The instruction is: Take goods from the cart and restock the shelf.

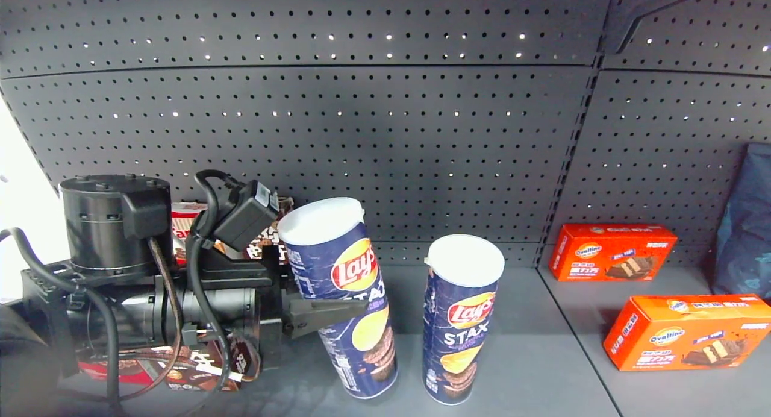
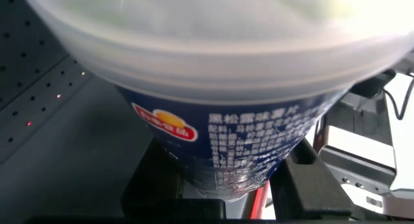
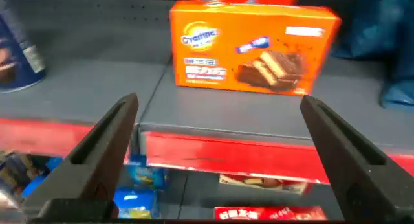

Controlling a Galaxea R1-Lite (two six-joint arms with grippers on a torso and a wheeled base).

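At the shelf (image 1: 530,357), left tool (image 1: 340,311) pinching tilted chip can (image 1: 337,266) (white-lidded), right tool (image 3: 220,101) spread.

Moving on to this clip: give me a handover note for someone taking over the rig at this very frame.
Left gripper: shut on a chips can, tilted, base at or near the shelf board, beside a second can standing upright.
Right gripper: open, empty, facing an orange box near the shelf's front edge.
Done: one can stands on the shelf.
Left: stand the held can upright, release, fetch more goods.
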